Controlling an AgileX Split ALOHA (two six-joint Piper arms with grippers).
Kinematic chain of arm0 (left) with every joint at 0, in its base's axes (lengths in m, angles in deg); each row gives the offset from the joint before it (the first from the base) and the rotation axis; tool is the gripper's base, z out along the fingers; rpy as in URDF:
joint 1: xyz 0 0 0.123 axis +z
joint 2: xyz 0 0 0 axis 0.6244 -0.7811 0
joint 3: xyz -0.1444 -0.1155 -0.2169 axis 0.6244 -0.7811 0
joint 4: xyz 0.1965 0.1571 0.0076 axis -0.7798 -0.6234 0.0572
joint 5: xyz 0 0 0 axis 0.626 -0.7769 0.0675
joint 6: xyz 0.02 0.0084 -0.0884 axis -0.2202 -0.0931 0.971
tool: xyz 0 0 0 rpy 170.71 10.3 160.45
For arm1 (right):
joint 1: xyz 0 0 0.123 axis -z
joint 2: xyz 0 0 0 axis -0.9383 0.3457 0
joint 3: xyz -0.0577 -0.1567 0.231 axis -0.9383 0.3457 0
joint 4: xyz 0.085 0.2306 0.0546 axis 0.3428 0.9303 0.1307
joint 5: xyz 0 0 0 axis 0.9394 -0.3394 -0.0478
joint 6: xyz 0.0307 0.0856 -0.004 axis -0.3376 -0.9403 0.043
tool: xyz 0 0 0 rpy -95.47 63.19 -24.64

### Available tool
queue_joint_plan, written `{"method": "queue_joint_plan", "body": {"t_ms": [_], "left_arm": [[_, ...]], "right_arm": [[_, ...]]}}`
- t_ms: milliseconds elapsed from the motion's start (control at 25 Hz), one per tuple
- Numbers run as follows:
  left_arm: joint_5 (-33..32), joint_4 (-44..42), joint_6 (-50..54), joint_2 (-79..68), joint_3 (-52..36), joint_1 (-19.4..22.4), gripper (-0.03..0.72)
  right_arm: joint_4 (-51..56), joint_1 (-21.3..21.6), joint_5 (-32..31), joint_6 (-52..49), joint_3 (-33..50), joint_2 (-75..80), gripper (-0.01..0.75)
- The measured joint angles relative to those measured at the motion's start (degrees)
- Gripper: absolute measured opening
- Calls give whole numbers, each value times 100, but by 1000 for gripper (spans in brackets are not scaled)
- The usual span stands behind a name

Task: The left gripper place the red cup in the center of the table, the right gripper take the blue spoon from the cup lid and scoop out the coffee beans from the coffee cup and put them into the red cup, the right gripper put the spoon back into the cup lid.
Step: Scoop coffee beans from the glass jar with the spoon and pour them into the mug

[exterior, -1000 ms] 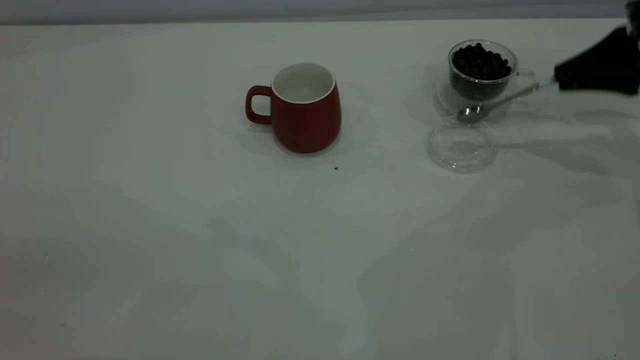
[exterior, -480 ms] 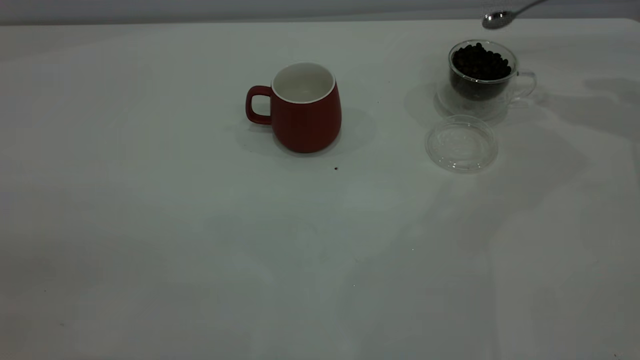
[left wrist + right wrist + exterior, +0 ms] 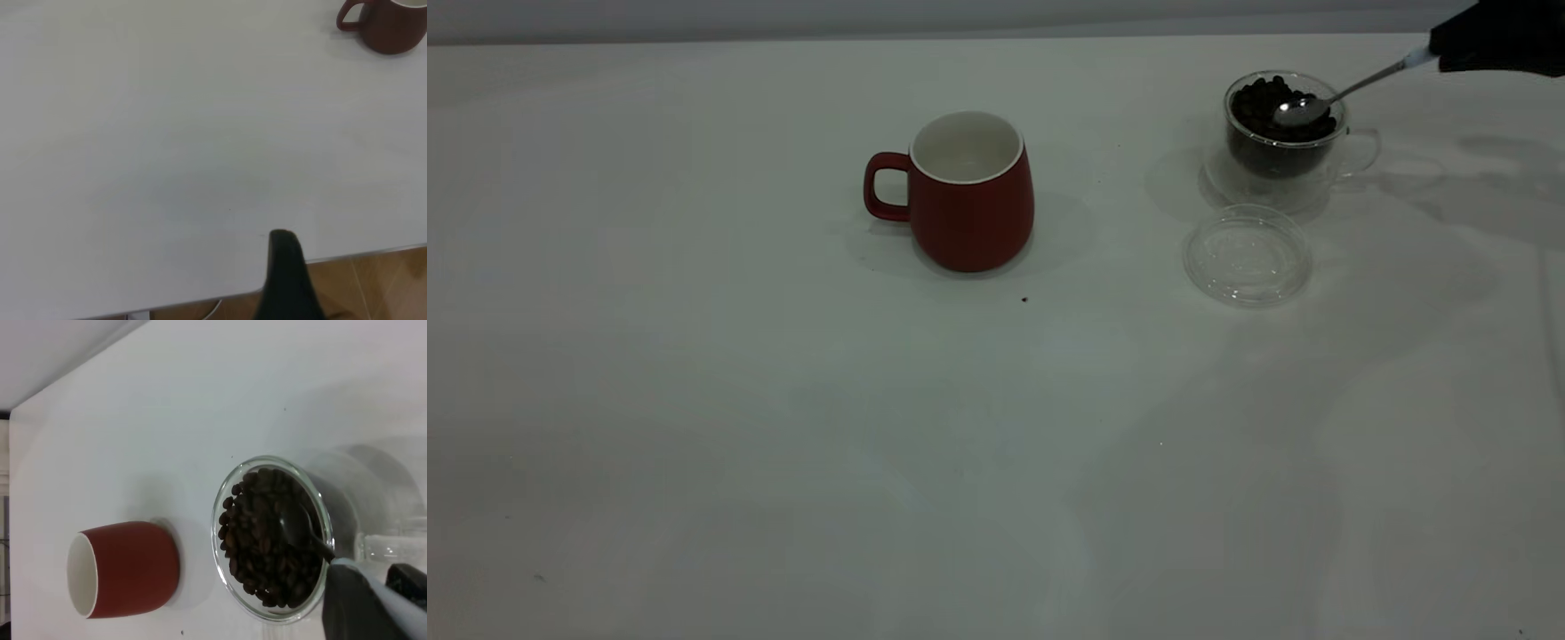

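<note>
Now the right gripper, jaws clamped on the slim metal spoon's handle end, dips its bowl into loose, roll-prone beans in the clear glass coffee cup. Beside that fragile cup lies the clear lid; open table separates it from the red ceramic mug. Whether the left gripper is open cannot be told.

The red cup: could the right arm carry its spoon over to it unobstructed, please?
Probably yes. The red cup stands open-topped and alone; only bare table separates it from the spoon, which the right gripper holds.
</note>
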Motion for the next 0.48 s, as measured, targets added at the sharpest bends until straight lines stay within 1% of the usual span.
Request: {"method": "queue_joint_plan", "body": {"t_ms": [480], "left_arm": [[0,0,0,0,0,0,587]], "right_arm": [[176,0,-146,0,-43,307,105]]}}
